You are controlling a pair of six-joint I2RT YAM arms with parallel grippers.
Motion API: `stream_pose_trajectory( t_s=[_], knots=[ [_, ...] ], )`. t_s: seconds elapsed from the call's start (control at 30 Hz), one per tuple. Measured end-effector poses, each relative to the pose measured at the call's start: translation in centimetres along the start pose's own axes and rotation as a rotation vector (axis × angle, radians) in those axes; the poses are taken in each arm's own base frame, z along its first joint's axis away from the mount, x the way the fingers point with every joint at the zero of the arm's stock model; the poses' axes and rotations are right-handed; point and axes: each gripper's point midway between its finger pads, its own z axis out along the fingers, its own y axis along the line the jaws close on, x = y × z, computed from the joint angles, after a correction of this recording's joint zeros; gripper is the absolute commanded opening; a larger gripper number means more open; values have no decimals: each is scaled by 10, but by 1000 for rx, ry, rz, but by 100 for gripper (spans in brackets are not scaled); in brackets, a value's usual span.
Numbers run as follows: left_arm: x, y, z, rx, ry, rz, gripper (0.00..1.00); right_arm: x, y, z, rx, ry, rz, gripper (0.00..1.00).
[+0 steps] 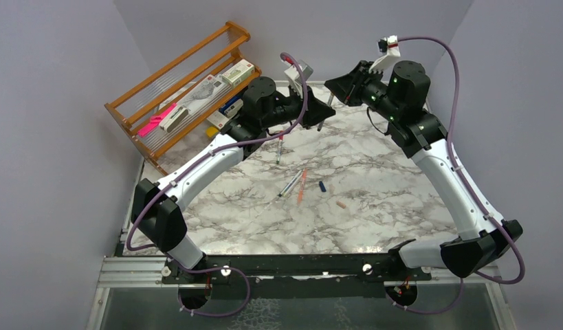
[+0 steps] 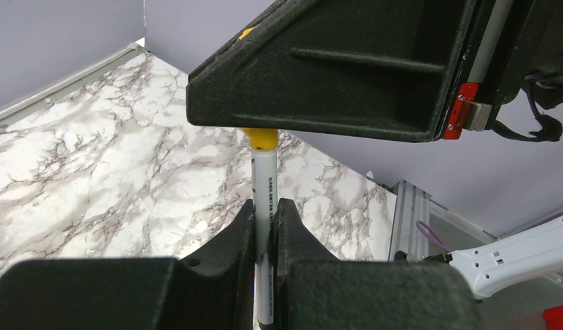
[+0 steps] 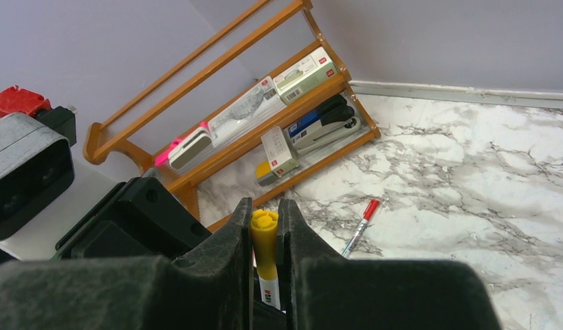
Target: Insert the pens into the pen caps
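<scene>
Left fingers: pen (print unreadable); right fingers: cap.

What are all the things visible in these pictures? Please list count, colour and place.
held pen: 1, white barrel, between the two arms
yellow cap: 1, yellow, at the held pen's end
loose pens: 3, red-ended, grey, salmon-orange, table middle
loose caps: 2, dark blue, pale pink, right of those pens
rack: 1, orange wood, far left corner, stationery on it
table: 1, white-grey marble pattern
left arm: 1, white and black, jaws shut on the held pen
right arm: 1, white and black, jaws shut on the yellow cap
</scene>
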Motion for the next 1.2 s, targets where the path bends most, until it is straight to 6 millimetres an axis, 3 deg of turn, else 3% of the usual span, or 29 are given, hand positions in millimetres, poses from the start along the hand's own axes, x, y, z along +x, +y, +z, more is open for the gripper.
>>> stream_pose_trajectory(
  t_s=[0.53,1.13,1.2],
  knots=[
    [-4,-6,21,47,81,-28,0,-8,-17,-18,10,-118,51,1],
    [-2,-1,32,44,135,-36,0,-12,-27,-15,20,-171,73,1],
    [-3,-2,32,51,133,-34,0,-15,-26,-16,22,-168,67,6]
  ],
)
